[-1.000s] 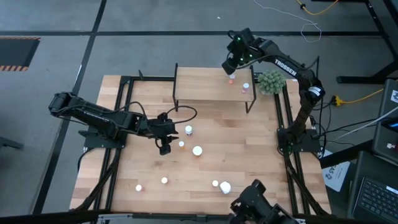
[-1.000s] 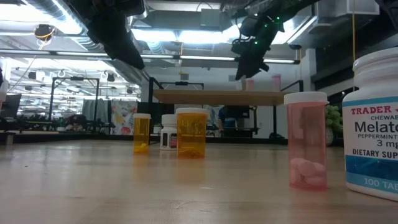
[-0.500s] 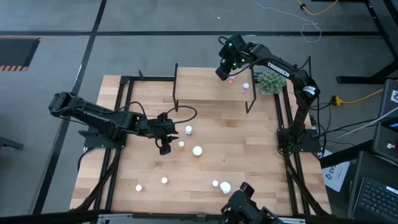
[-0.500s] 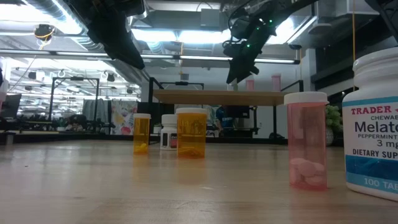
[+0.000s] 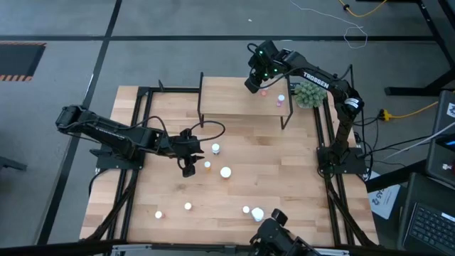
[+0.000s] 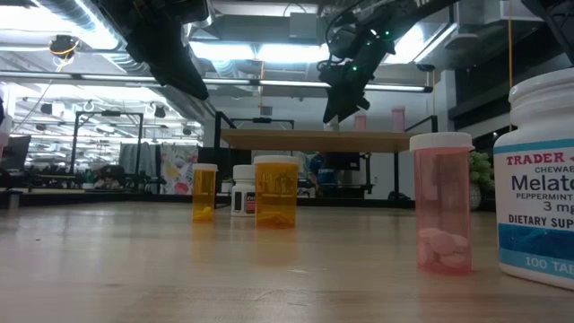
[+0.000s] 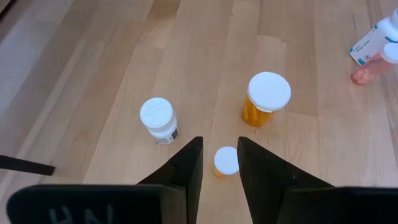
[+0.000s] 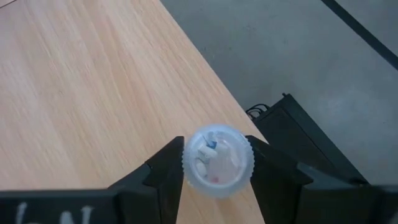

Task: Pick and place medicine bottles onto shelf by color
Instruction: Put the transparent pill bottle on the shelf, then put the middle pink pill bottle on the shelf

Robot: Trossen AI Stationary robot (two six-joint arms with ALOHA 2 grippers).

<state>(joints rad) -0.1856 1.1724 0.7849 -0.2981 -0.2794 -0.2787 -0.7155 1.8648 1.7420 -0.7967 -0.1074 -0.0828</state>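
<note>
**High view with wrist and low details: one bottle carried over the shelf, one arm waiting above the unsorted group**

The table (image 5: 160, 120) bears everything. The shelf (image 5: 227, 99) stands at its far side and serves as the landmark here.

The right gripper (image 5: 254, 80) hangs above the shelf, close to the edge that faces away from the loose bottles. Its fingers (image 8: 165, 171) press against both sides of a pale translucent bottle (image 8: 216, 160), with pills visible inside. In the right wrist view bare shelf wood lies to one side of this bottle and open floor to the other, so a drop here would probably risk the edge.

Two pink bottles (image 5: 264, 91) stand together toward the shelf end nearer the right arm's base. They are likely grouped by colour, which leaves the rest of the board bare for another group.

The left gripper (image 7: 219, 146) hovers over the table on the shelf's near side, well apart from the shelf. Its fingers are spread and hold nothing.

Beneath the left gripper stand three bottles, spaced widely enough for fingers to descend between them:
- a large orange bottle (image 7: 266, 99)
- a white bottle (image 7: 157, 118)
- a small orange bottle (image 7: 226, 160), seen through the finger gap
</note>
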